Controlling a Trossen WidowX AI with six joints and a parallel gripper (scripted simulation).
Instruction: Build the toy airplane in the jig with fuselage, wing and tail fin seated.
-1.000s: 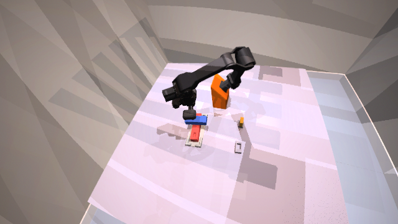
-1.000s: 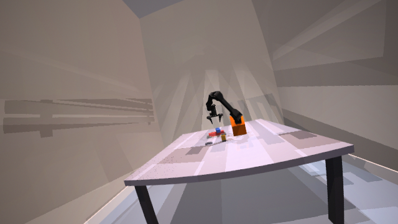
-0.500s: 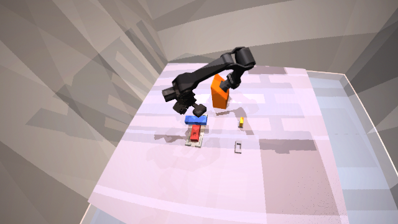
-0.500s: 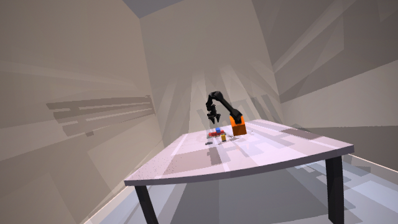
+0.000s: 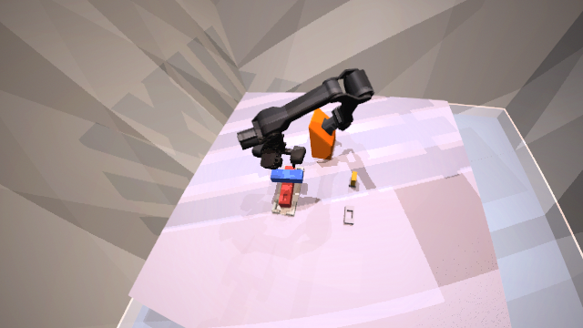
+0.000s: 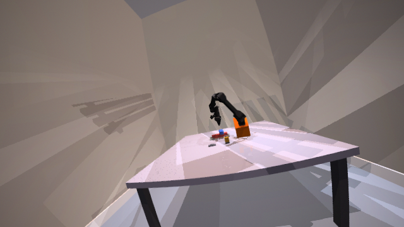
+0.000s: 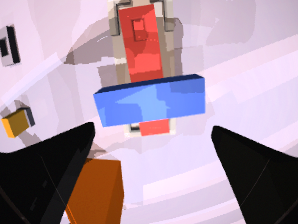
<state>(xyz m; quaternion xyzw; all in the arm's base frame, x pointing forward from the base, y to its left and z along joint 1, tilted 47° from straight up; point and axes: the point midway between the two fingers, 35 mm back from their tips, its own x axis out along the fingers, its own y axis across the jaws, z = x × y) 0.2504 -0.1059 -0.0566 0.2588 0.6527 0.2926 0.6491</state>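
Observation:
The red fuselage [image 5: 285, 193] [image 6: 216, 136] [image 7: 142, 55] lies lengthwise in the beige cradle [image 5: 294, 202] [image 7: 119, 55], with its tail socket visible. The blue wing [image 5: 287, 176] [image 6: 221, 132] [image 7: 155, 102] lies crosswise on the fuselage; its tab and the socket under it are hidden. The yellow tail fin [image 5: 353, 178] [image 6: 226, 139] [image 7: 15, 123], with a dark part at one end, is apart from them on the table. My gripper [image 5: 284, 158] [image 6: 216, 120] [image 7: 154, 129] is wide open and empty, above the wing end of the cradle and clear of the parts.
A small pale bracket with a dark opening [image 5: 349, 221] [image 6: 212, 145] lies near the tail fin, beside the cradle. The orange block [image 5: 322, 141] [image 6: 242, 130] [image 7: 100, 190] stands at the arm's base, beyond the wing end.

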